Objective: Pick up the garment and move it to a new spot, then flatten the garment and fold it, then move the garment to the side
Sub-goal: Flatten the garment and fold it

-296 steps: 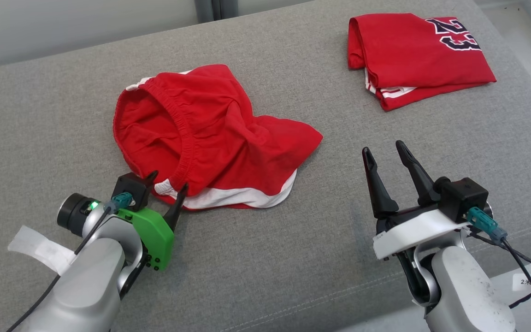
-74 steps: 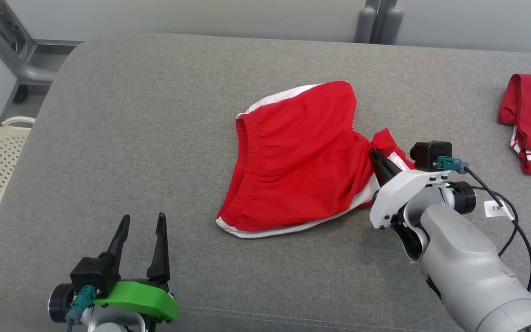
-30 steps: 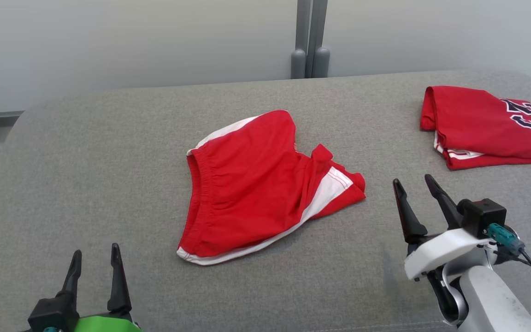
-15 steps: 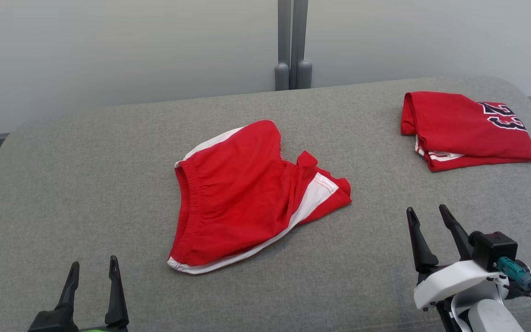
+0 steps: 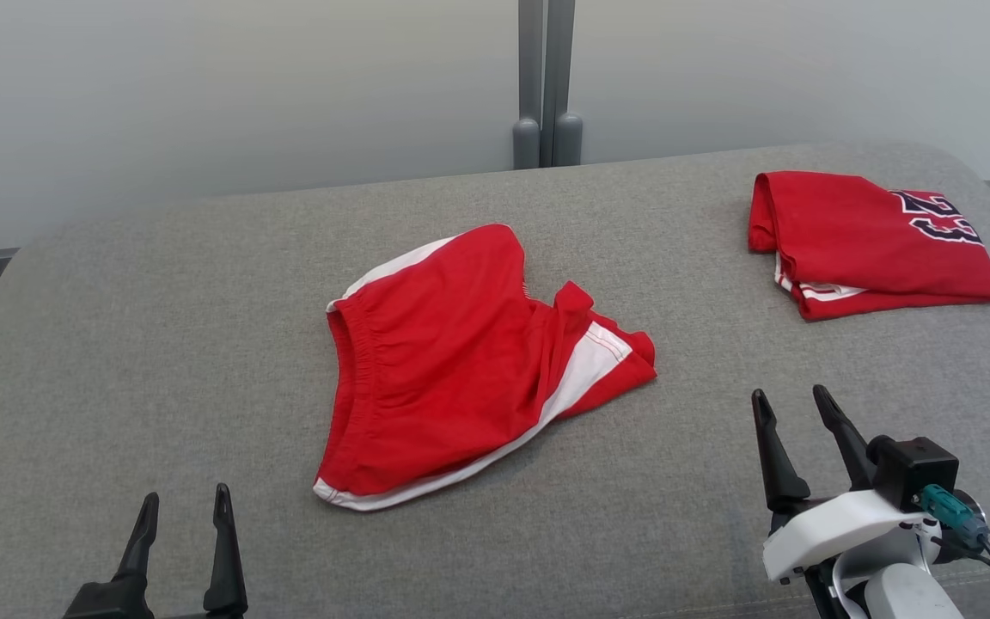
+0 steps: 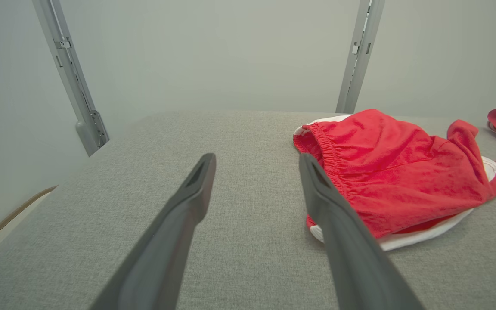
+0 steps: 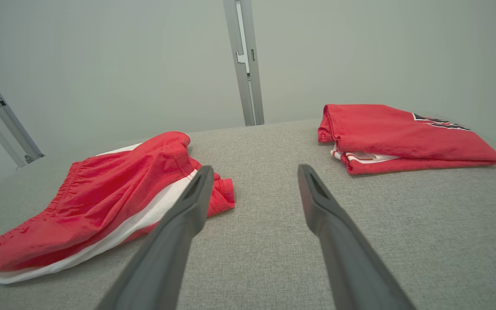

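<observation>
Red shorts with white trim [image 5: 461, 361] lie loosely folded in the middle of the grey cushioned surface [image 5: 160, 344], elastic waistband to the left and a white-striped leg hem bunched at the right. The same shorts [image 6: 385, 172] lie to the right of the left fingers, and in the right wrist view the shorts [image 7: 101, 202] sit left of the right fingers. My left gripper [image 5: 184, 503] is open at the lower left, well short of the shorts. At the lower right my right gripper [image 5: 791, 400] stands open and empty, apart from the cloth.
A folded red jersey with dark lettering [image 5: 864, 241] rests at the far right of the surface; the jersey [image 7: 398, 137] also lies ahead and right of the right fingers. A grey wall with a metal post [image 5: 544, 82] stands behind the far edge.
The right gripper let go of the shorts' right hem and both arms drew back toward me; the camera shifted between the older frames. Over the last half second almost nothing moved.
</observation>
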You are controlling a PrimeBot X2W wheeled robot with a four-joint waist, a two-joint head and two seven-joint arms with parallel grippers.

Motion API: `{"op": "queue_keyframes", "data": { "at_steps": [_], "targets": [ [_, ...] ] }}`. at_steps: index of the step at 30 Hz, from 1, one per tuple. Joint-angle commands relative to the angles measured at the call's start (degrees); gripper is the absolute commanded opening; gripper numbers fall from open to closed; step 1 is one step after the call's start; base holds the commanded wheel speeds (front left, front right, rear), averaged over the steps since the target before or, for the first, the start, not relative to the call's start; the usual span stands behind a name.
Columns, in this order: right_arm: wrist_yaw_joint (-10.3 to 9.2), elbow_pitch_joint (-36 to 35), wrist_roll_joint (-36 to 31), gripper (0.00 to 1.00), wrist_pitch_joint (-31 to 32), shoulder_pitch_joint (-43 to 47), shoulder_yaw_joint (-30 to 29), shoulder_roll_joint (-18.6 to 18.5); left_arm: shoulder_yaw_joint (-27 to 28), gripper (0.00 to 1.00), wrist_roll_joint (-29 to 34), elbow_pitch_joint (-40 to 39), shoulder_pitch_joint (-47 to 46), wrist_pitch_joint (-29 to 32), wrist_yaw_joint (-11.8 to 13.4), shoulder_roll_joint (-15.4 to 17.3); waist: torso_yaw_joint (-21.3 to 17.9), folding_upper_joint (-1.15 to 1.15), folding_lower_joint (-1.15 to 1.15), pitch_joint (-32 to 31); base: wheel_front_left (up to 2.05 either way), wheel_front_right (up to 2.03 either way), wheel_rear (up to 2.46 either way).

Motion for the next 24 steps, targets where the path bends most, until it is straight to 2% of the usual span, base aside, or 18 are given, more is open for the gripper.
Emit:
{"op": "queue_keyframes", "data": {
  "at_steps": [1, 24],
  "targets": [
    [0.0, -0.4, -0.5, 1.0, 0.0, 0.7, -0.1, 0.1, -0.1, 1.0, 0.2, 0.0, -0.5, -0.1, -0.2, 0.2, 0.1, 0.0, 0.0, 0.1, 0.0, 0.0, 0.0],
    [0.0, 0.1, -0.6, 1.0, -0.1, 0.0, 0.1, 0.6, 1.1, 1.0, 1.0, 0.4, -1.2, -0.1, -0.6, 0.1, 0.2, 0.0, 0.0, 0.5, 0.0, 0.0, 0.0]
  ]
}}
